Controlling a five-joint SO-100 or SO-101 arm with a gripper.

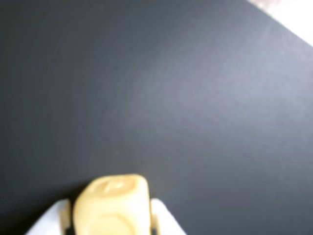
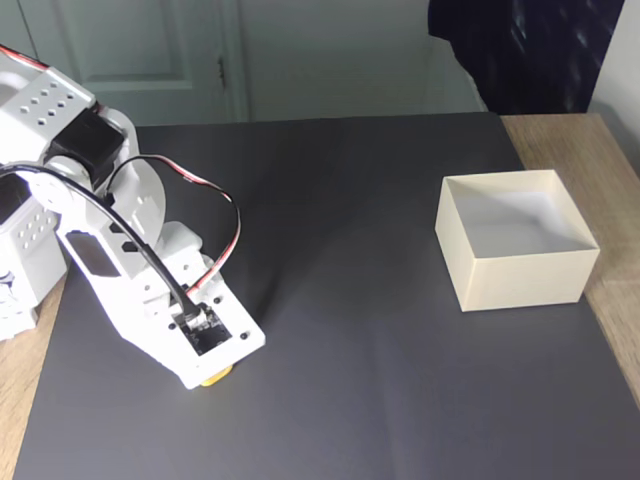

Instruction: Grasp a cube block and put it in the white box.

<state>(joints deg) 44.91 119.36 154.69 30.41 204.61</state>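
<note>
The yellow cube block [image 1: 112, 205] sits at the bottom edge of the wrist view, not yet gripped between the two white fingers [image 1: 164, 218] of my gripper [image 1: 111, 223], with a shallow dimple on its upper face. In the fixed view the white arm leans down at the left of the dark mat, and a sliver of the cube block [image 2: 214, 377] peeks out under the gripper [image 2: 212, 374], on the mat. The white box [image 2: 515, 272] stands open and upright at the right, far from the gripper, its pale inside bare.
A dark grey mat [image 2: 360, 330] covers the table; bare wood [image 2: 615, 300] shows along its right edge under part of the box and at the left. The arm's base and cables [image 2: 60, 200] occupy the left side. A door and dark cloth are behind.
</note>
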